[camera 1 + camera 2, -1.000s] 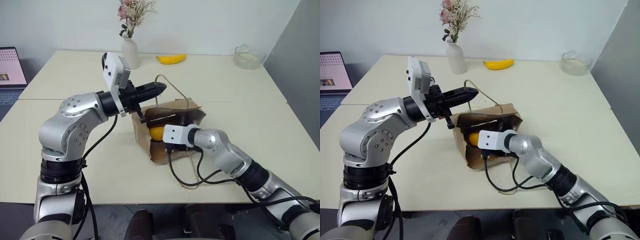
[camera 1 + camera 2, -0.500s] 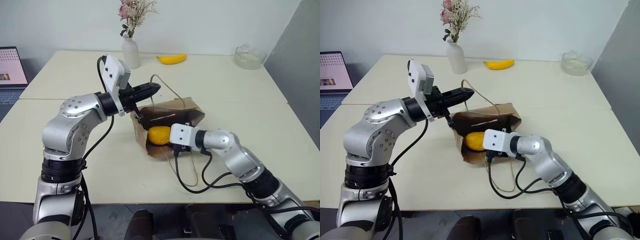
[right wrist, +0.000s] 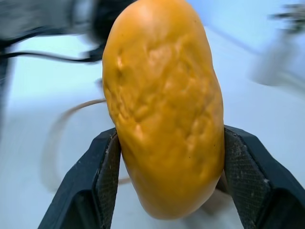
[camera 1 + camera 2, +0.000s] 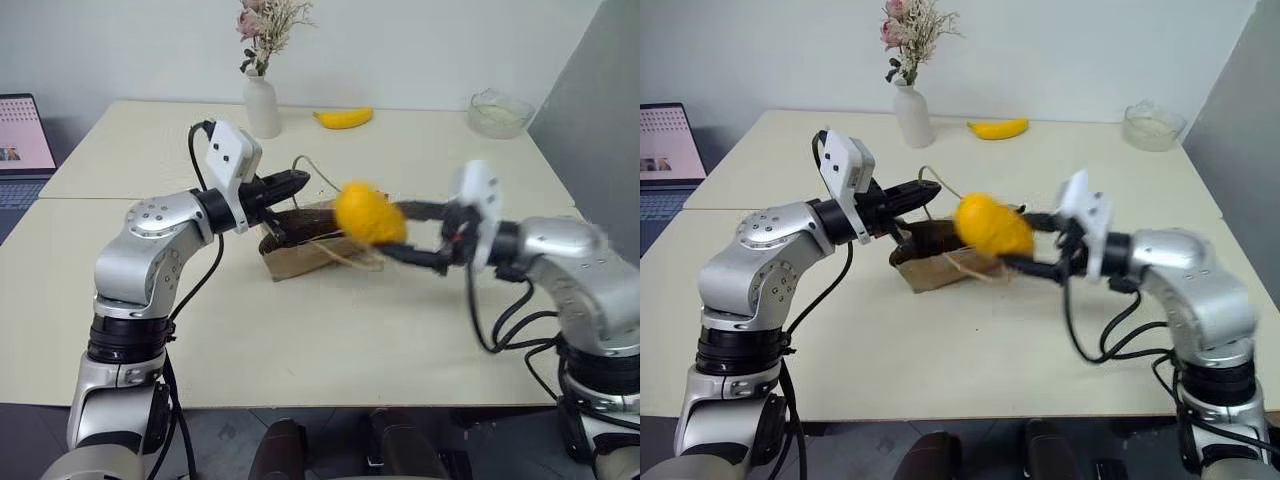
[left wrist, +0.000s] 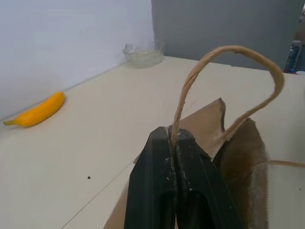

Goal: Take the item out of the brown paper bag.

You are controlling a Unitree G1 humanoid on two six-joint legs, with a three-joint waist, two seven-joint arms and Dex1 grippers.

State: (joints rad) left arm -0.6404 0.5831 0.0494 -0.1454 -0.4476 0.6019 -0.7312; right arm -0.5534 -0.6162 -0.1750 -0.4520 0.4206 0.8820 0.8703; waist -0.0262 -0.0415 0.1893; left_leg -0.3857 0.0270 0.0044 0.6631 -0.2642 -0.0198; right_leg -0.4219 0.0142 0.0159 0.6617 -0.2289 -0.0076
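Observation:
The item (image 4: 368, 213), a rounded orange-yellow fruit with a dimpled skin, hangs in the air above the table, just right of the brown paper bag (image 4: 305, 240). My right gripper (image 4: 392, 232) is shut on the item, one black finger on each side of the item (image 3: 164, 102). The crinkled bag lies low on the table with its mouth dark. My left gripper (image 4: 296, 183) is shut on the bag's tan loop handle (image 5: 214, 71), which arches up from between the closed fingers (image 5: 167, 181).
A white vase (image 4: 261, 104) with dried flowers stands at the back of the table. A yellow banana (image 4: 343, 118) lies beside it and a glass bowl (image 4: 497, 112) sits at the back right. A laptop (image 4: 22, 135) is at the far left.
My right gripper has pulled the item out of the bag, rising and swinging right. The bag has sagged flatter. My left gripper keeps its hold on the handle.

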